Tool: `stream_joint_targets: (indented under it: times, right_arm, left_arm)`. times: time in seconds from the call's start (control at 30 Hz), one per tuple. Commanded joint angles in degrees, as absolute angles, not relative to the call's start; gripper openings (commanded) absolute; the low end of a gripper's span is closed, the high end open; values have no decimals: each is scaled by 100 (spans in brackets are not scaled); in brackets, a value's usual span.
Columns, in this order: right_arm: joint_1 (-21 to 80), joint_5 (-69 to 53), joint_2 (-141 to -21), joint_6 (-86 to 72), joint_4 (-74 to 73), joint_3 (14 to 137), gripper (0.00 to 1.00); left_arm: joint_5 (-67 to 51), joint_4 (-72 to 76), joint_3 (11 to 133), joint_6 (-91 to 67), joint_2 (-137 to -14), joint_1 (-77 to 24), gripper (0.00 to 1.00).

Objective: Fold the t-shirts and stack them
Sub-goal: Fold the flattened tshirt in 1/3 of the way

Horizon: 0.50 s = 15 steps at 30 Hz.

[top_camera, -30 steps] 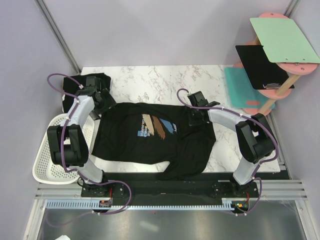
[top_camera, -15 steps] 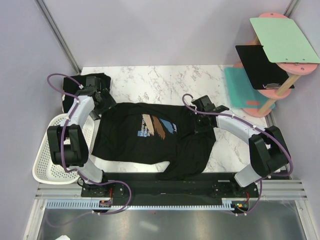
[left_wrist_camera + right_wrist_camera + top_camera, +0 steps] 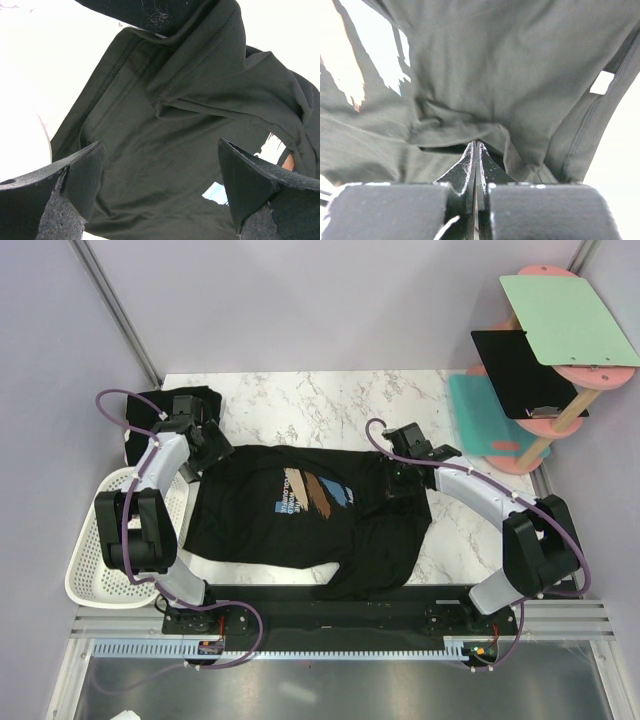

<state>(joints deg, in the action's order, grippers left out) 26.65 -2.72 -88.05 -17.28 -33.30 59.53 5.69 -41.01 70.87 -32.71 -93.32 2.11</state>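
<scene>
A black t-shirt (image 3: pixel 260 530) with a blue, brown and white chest print (image 3: pixel 305 492) lies spread on the marble table (image 3: pixel 320 405). A second black t-shirt (image 3: pixel 150 410) lies folded at the back left corner. My left gripper (image 3: pixel 205 447) is open just above the printed shirt's left shoulder; in the left wrist view the gripper (image 3: pixel 160 150) has black cloth (image 3: pixel 165 125) between its wide-apart fingers. My right gripper (image 3: pixel 398 478) is at the shirt's right shoulder. In the right wrist view the gripper (image 3: pixel 476 144) is shut, with a raised fold of the shirt (image 3: pixel 460 125) bunched at its tips.
A white basket (image 3: pixel 90 550) sits off the table's left edge. A stand at the right holds a green board (image 3: pixel 565 320), a rigid black panel (image 3: pixel 520 370) and a teal mat (image 3: pixel 480 420). A black strip (image 3: pixel 330 610) runs along the near edge.
My right arm has stretched out, its elbow swinging right, and the gripper shifted slightly along the shirt's right shoulder. The left arm has not moved.
</scene>
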Motion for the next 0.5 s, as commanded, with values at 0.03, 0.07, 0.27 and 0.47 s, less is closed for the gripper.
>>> stream_joint_targets:
  times: [0.03, 0.07, 0.27, 0.47]
  right_arm:
    - [2681, -220, -8885, -1810, -3085, 6328, 0]
    - [2681, -237, -8964, -1793, -2998, 6319, 0]
    - [2681, -316, -9650, -1731, -2778, 6451, 0]
    - [2681, -510, -9686, -1784, -2768, 6425, 0]
  left_arm:
    - [598, -4087, 7084, -3129, -9202, 202, 100]
    - [598, -4087, 7084, -3138, -9211, 193, 100]
    - [580, -4087, 7075, -3129, -9237, 202, 100]
    - [580, -4087, 7049, -3120, -9202, 202, 100]
